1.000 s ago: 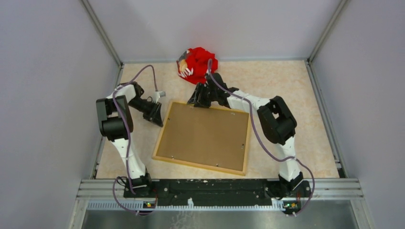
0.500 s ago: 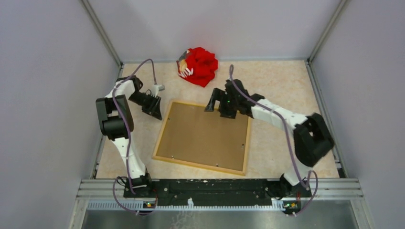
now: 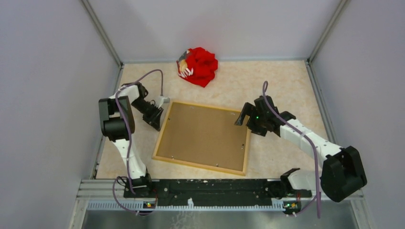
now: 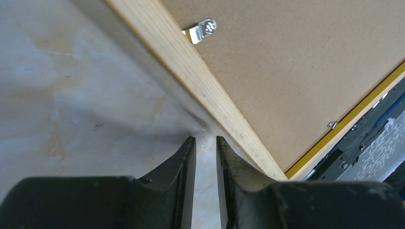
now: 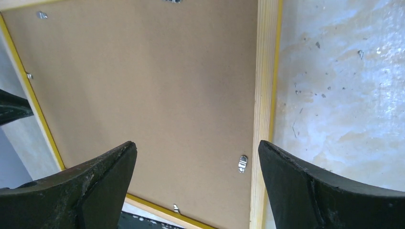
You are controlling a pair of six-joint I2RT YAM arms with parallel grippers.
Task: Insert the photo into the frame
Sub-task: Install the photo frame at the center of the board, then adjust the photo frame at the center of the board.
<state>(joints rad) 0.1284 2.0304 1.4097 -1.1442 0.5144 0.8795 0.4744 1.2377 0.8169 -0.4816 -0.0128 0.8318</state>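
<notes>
Because the thin yellow wooden frame (image 3: 199,165) lies face down on the counter (image 3: 282,86) for back-loading, its brown backing board (image 3: 203,136) likely hides any photo. The right hand (image 5: 197,148) hangs wide released above the frame's right side, and the left hand (image 4: 205,143), barely parted beside the frame's left edge, grasps nothing.

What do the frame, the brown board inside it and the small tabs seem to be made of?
By the look, the frame is probably bare light wood: grain lines show on its back; its outer edge looks painted yellow. Likely the brown board is fibreboard: matte, even, finely speckled. Apparently the small tabs are metal: shiny silver.
</notes>
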